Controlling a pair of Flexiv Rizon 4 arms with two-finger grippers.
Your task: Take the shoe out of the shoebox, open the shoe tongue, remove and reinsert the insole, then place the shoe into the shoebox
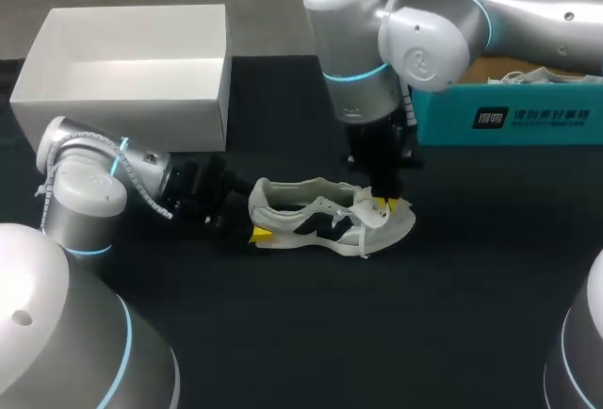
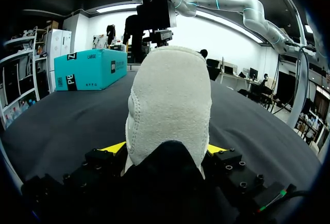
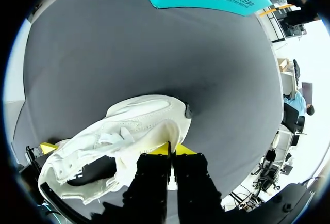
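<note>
- A white sneaker [image 1: 325, 216] lies on its sole near the middle of our black table [image 1: 452, 286], outside both boxes, with its heel toward our left arm.
- Our left gripper [image 2: 166, 148] comes in low along the table and is clamped on the sneaker's heel. One yellow fingertip [image 2: 116, 147] presses each side of the heel.
- Our right gripper [image 3: 170, 149] hangs straight down over the front half of the sneaker. Its fingers are pressed together at the edge of the upper. We cannot tell whether any fabric is pinched between them.
- From the left wrist, the heel is a rounded dome of pale, suede-like material with a stitched seam down one side.
- From the right wrist, the upper shows white laces, layered panels and a dark opening at the collar. The toe is smooth and rounded.
- The table is covered in a matte black cloth that looks flat.
- An open white box [image 1: 122, 98] with plain straight walls sits behind our left arm, near the sneaker's heel end.
- A teal box [image 1: 509, 117] stands behind the right gripper, well apart from the toe.
- The cloth in front of the sneaker is bare.
</note>
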